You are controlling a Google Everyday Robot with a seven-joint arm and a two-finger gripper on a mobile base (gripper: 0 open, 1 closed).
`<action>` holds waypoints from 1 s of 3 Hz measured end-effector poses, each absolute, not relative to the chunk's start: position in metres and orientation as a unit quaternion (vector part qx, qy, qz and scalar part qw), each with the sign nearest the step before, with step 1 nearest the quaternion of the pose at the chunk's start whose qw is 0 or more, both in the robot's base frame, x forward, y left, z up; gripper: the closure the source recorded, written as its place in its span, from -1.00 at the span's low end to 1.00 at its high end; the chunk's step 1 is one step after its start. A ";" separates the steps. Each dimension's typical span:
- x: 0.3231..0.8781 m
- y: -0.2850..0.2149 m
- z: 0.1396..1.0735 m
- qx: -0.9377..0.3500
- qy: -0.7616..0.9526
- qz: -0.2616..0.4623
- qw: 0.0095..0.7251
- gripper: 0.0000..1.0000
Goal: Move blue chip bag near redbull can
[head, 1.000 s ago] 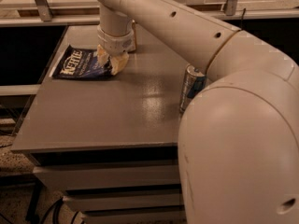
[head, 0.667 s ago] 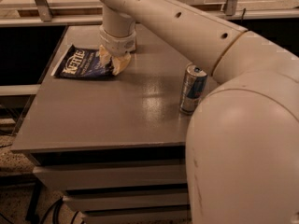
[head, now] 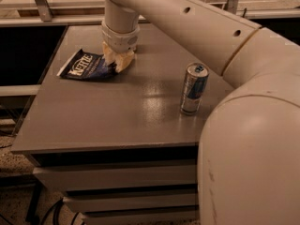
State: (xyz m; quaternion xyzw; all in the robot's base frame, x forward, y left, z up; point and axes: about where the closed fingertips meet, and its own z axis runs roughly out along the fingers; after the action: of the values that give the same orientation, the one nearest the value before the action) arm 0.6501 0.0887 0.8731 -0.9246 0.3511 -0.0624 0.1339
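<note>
The blue chip bag (head: 86,65) lies flat at the far left of the grey table (head: 112,116), its white "Kettle" lettering facing up. My gripper (head: 118,62) reaches down from the arm (head: 187,18) onto the bag's right end and is shut on that edge. The redbull can (head: 194,88), slim, silver and blue, stands upright on the right side of the table, well apart from the bag and the gripper.
My arm's large shoulder (head: 253,158) fills the right foreground and hides the table's right front corner. The table has drawers (head: 117,177) below its front edge. A dark gap (head: 23,55) lies to the left of the table.
The arm's bulk has shifted right, so the whole redbull can now shows. The gripper stays at the bag's right end, and the bag has moved a little to the right.
</note>
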 end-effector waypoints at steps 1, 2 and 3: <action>0.645 0.082 0.884 -0.925 0.351 -0.068 0.129 1.00; 0.645 0.068 0.897 -0.922 0.359 -0.076 0.122 1.00; 0.646 0.052 0.907 -0.918 0.371 -0.084 0.115 1.00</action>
State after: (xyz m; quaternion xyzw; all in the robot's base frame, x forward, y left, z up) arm 0.6458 0.0521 0.9067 -0.9177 0.3708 -0.0841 0.1155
